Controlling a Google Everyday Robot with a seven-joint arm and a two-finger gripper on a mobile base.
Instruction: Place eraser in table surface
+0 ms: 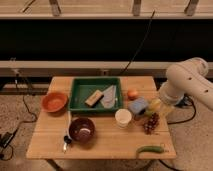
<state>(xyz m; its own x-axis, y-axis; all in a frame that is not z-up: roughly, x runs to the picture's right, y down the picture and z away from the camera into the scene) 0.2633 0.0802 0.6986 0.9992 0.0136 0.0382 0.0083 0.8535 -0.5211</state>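
Eraser (pixel 93 97) diagonal in tray (pixel 79 83), gripper (pixel 160 105) far right

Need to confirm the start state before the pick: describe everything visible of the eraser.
The eraser is a small tan, wood-coloured rectangular block with a darker strip along one long side. It lies flat and diagonal inside the green tray, just left of the grey cloth; whether they touch cannot be told. It is not yet on the table surface. The gripper, at the table's right edge, is well clear of it.
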